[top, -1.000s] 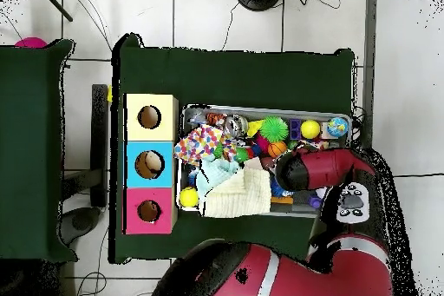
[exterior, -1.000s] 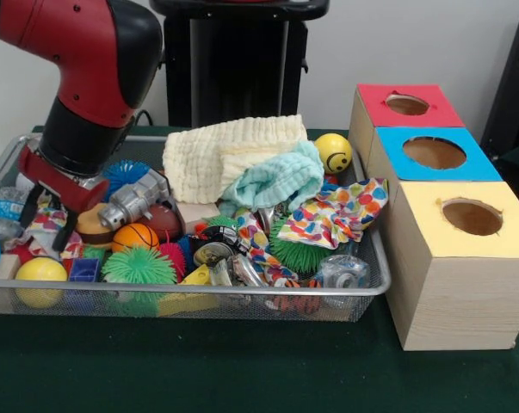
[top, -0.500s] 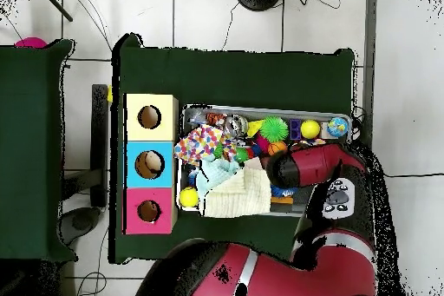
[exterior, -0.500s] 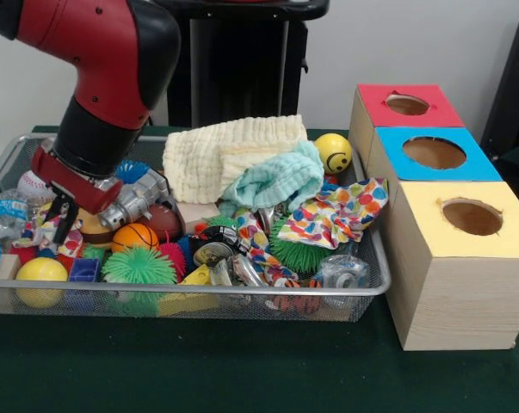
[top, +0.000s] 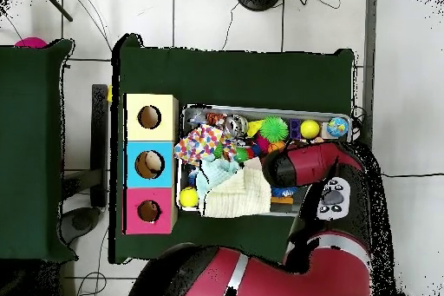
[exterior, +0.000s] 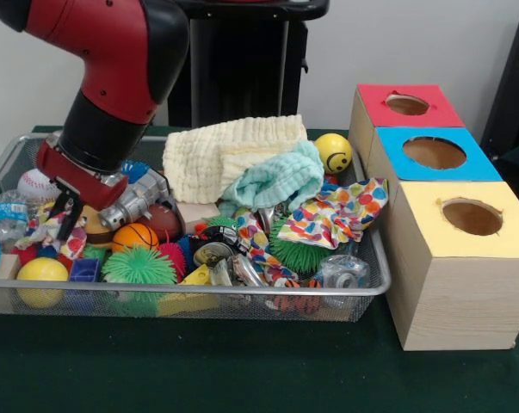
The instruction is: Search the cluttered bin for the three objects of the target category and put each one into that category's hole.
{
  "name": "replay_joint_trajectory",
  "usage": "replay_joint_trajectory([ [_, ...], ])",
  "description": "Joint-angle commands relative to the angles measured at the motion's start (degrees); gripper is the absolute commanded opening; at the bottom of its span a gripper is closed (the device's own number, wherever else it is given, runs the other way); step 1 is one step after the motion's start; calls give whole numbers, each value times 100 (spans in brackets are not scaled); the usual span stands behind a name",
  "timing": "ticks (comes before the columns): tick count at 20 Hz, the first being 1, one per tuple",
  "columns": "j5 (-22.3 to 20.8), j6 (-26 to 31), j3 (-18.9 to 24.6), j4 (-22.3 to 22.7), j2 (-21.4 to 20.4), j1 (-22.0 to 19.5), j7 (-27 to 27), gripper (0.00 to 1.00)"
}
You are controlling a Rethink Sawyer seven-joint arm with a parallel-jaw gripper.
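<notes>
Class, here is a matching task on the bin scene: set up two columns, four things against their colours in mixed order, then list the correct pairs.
Things:
1. smiley ball
2. nearest box top
3. farthest box top
4. mini basketball

Colours:
A. red
B. orange
C. yellow with a black face
D. plain yellow

Pairs: 1-C, 2-D, 3-A, 4-B
</notes>
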Motion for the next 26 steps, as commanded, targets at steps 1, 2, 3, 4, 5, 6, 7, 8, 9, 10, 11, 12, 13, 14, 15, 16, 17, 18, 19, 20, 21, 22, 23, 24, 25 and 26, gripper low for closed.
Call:
replay_joint_trajectory([
  [1, 612, 1036, 523, 686, -831, 244, -56, 0],
  [2, 715, 1303, 496, 768, -996, 323, -105, 0],
  [3, 847, 1597, 477, 851, -1153, 396, -134, 0],
  [4, 990, 1860, 489, 938, -1284, 429, -148, 0],
  [5, 1134, 2089, 525, 1023, -1397, 446, -147, 0],
  [6, 1283, 2216, 621, 1145, -1490, 399, -159, 0],
  [7, 1420, 2233, 711, 1273, -1552, 352, -124, 0],
  [8, 1557, 2249, 801, 1402, -1614, 305, -89, 0],
  [9, 1689, 2249, 882, 1514, -1641, 259, -51, 0],
  [10, 1789, 2218, 938, 1612, -1654, 231, -18, 0],
  [11, 1876, 2184, 1002, 1696, -1669, 200, -17, 0],
  [12, 1948, 2137, 1069, 1756, -1651, 155, -33, 0],
  [13, 2001, 2070, 1104, 1789, -1614, 130, -16, 0],
  [14, 2034, 1955, 1122, 1823, -1562, 121, 32, 0],
  [15, 2071, 1818, 1136, 1836, -1495, 107, 104, 0],
  [16, 2149, 1624, 1170, 1907, -1417, 82, 224, 0],
  [17, 2237, 1421, 1201, 1975, -1341, 68, 358, 0],
  [18, 2329, 1174, 1277, 2065, -1278, 17, 463, 0],
  [19, 2421, 927, 1352, 2155, -1215, -34, 568, 0],
  [20, 2502, 753, 1372, 2218, -1163, -35, 669, 0],
  [21, 2600, 605, 1427, 2291, -1133, -67, 726, 0],
  [22, 2701, 563, 1440, 2344, -1105, -60, 802, 0],
  [23, 2790, 488, 1487, 2407, -1088, -79, 838, 0],
  [24, 2848, 436, 1488, 2435, -1073, -65, 867, 0],
  [25, 2911, 396, 1500, 2480, -1062, -57, 872, 0],
  [26, 2963, 376, 1486, 2493, -1055, -34, 876, 0],
])
